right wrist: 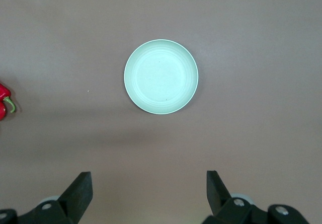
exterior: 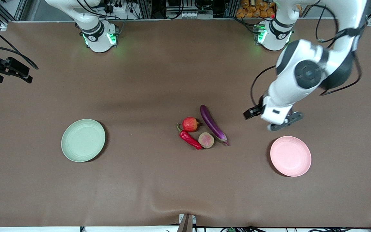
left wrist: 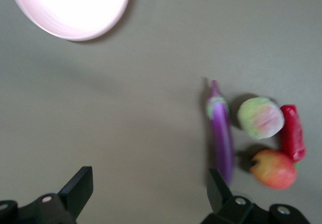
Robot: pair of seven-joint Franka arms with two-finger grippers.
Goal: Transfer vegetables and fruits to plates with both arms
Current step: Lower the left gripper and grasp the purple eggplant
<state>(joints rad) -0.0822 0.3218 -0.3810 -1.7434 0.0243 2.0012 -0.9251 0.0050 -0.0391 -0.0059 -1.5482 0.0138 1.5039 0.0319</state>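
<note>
Four pieces of produce lie clustered mid-counter: a long glossy purple eggplant point(exterior: 213, 125), a round red apple point(exterior: 190, 124) beside it, a curved red chili point(exterior: 189, 138) with a green stem, and a dull pinkish peach point(exterior: 206, 140) just nearer the front camera, between chili and eggplant. A pale green plate point(exterior: 83, 140) sits toward my right arm's end, a pink plate point(exterior: 290, 156) toward my left arm's end; both are round, shallow and matte. The brown counter point(exterior: 159, 80) has a soft, cloth-like surface. My left hand point(left wrist: 146, 194) hangs open over bare counter between eggplant and pink plate. My right hand point(right wrist: 148, 194) waits open, holding nothing.
</note>
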